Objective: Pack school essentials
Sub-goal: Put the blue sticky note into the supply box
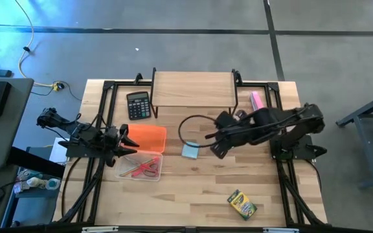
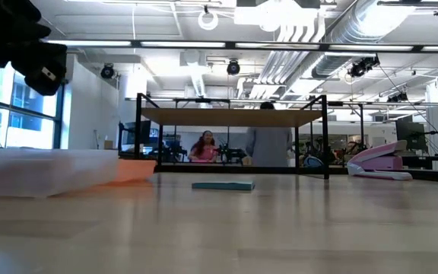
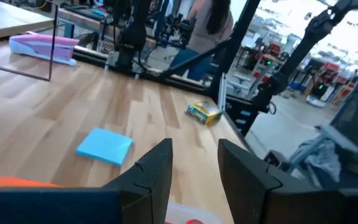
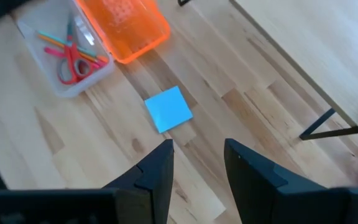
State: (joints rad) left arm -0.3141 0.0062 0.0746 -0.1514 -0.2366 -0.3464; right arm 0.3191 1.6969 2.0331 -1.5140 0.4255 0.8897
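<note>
On the table (image 1: 193,188), the clear box (image 1: 139,166) by the left edge holds scissors (image 4: 72,62). Mid-table lies the notepad (image 1: 190,151): light, flat, best pinched by opposite edges. Right gripper (image 4: 197,163) hovers spread above it; left gripper (image 3: 194,163) waits parted over the box.

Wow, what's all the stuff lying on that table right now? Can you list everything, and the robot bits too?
Clear box: one, see-through, left-front of table, open.
Scissors: one, red handles, inside the clear box.
Pencils and pen: a few thin ones, orange, green, pink-red, inside the clear box.
Orange lid: one, orange, beside the clear box on its far side.
Notepad: one, light blue, mid-table, lying flat.
Crayon box: one, yellow-green, front right.
Calculator: one, black, back left.
Stapler: one, pale pink, back right.
Wooden shelf: one, light wood on black legs, back centre.
Left gripper: open, over the clear box and lid.
Right gripper: open, above the table near the notepad.
</note>
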